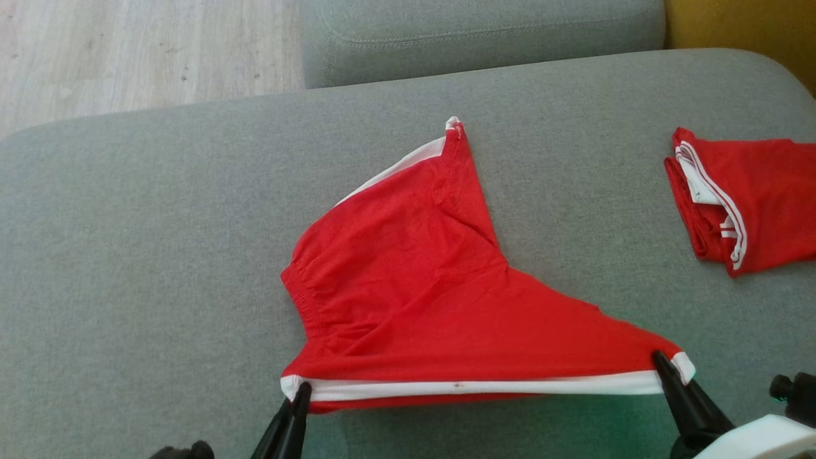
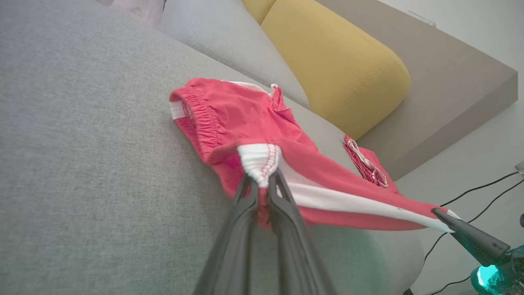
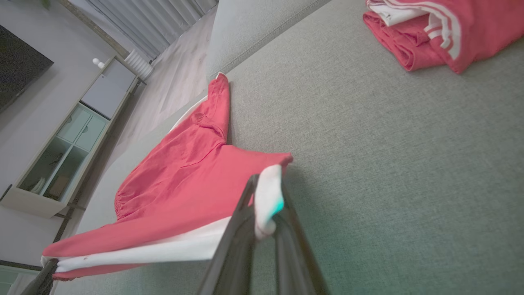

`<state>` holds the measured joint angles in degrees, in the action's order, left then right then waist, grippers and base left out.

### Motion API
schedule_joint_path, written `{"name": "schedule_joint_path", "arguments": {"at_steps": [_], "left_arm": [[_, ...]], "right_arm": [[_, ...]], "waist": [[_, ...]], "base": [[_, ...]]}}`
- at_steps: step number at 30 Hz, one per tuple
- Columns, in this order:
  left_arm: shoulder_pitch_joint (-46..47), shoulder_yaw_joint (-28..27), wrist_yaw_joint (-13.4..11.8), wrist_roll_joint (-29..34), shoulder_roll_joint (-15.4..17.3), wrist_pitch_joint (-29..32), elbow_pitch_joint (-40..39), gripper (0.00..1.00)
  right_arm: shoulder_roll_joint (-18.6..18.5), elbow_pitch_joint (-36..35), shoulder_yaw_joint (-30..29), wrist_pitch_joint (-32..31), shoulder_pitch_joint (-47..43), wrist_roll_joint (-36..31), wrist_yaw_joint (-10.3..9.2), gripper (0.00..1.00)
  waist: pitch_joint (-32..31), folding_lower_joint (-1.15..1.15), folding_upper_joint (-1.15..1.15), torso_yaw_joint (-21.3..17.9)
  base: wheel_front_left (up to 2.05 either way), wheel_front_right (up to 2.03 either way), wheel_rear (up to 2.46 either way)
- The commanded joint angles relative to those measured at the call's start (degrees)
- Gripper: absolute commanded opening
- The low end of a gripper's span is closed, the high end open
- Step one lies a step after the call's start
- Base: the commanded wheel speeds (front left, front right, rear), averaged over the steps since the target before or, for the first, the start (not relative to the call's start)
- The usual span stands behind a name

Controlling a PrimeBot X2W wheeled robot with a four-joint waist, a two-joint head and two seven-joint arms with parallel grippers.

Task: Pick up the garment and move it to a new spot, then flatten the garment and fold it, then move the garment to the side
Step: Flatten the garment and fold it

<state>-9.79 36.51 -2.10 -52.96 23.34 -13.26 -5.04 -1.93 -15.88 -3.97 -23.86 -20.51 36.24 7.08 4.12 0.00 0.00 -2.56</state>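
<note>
Red shorts (image 1: 414,287) with white trim sit near the middle of the grey sofa seat (image 1: 127,255). Their front hem is raised just off the seat and stretched taut.

Left gripper (image 1: 301,390): jaws pinched together on the white-banded corner at the hem's left end, toward the seat's front edge.

Right gripper (image 1: 658,358): jaws clamped on the opposite white corner, also toward the seat's front edge.

The white band runs straight between the two grips. The rest of the shorts drapes back onto the seat, with the elastic waistband bunched on the robot's left and one leg tapering to a peak toward the seat's rear.

A folded red garment (image 1: 752,197) with white stripes rests at the seat's right end, well apart from the shorts. A yellow cushion (image 2: 339,61) stands behind the seat's right rear.
</note>
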Motion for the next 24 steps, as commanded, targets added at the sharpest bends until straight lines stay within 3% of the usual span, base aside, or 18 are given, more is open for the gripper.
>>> {"name": "schedule_joint_path", "arguments": {"at_steps": [1,7,16,21,24], "left_arm": [[1.4,-2.9,-0.6,-0.2,1.6,-0.4,-1.6,0.00],[1.2,-3.5,-1.5,0.3,3.9,0.8,-8.1,0.00],[6.0,-11.2,-5.4,-0.1,12.3,7.1,-33.3,0.00],[15.1,-15.8,-6.8,-2.4,16.2,14.2,-40.0,0.00],[23.7,-17.8,-6.7,-5.0,17.5,19.3,-39.6,0.00]], "right_arm": [[-1.0,-1.8,0.4,0.9,2.7,0.1,0.41,0.00],[-1.0,-6.2,-0.3,1.7,2.1,3.3,0.41,0.00],[-1.0,-24.1,-2.7,0.8,3.7,17.4,0.41,0.00],[-1.0,-30.7,-3.1,-2.2,11.5,19.9,0.41,0.00],[-1.0,-30.0,-3.5,-4.4,20.2,20.5,0.41,0.00]], "waist": [[0.1,0.00,0.00,-0.1],[-0.4,0.00,0.00,-0.4],[0.1,0.00,0.00,-2.2],[3.4,0.00,0.00,-3.7],[7.0,0.00,0.00,-4.4]], "base": [[0.00,0.00,0.00],[0.00,0.00,0.00],[0.00,0.00,0.00],[0.00,0.00,0.00],[0.00,0.00,0.00]]}}
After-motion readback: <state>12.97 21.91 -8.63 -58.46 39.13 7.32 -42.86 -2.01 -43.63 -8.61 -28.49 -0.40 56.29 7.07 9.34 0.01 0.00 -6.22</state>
